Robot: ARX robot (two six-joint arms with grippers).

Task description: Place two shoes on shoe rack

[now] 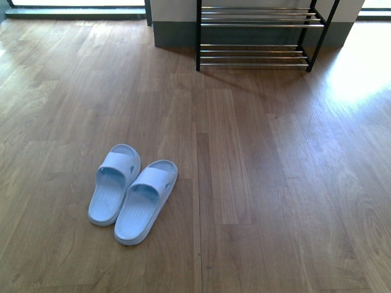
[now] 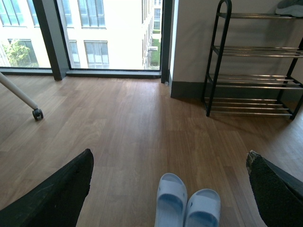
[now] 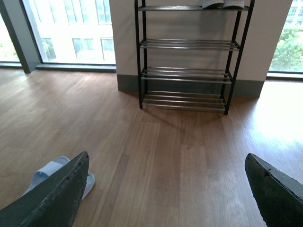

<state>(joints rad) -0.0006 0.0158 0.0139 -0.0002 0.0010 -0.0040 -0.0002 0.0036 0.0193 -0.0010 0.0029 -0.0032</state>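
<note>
Two pale blue slide sandals lie side by side on the wood floor, the left one touching the right one, toes pointing away. The shoe rack stands against the far wall, its lower shelves bare. Grey sneakers sit on its top shelf. My left gripper hangs open above and just behind the sandals. My right gripper is open over bare floor, with one sandal partly hidden behind its finger. Neither arm shows in the front view.
A white leg on a caster stands at the left by the floor-to-ceiling windows. A grey skirting runs along the wall beside the rack. Sunlight glares on the floor at the right.
</note>
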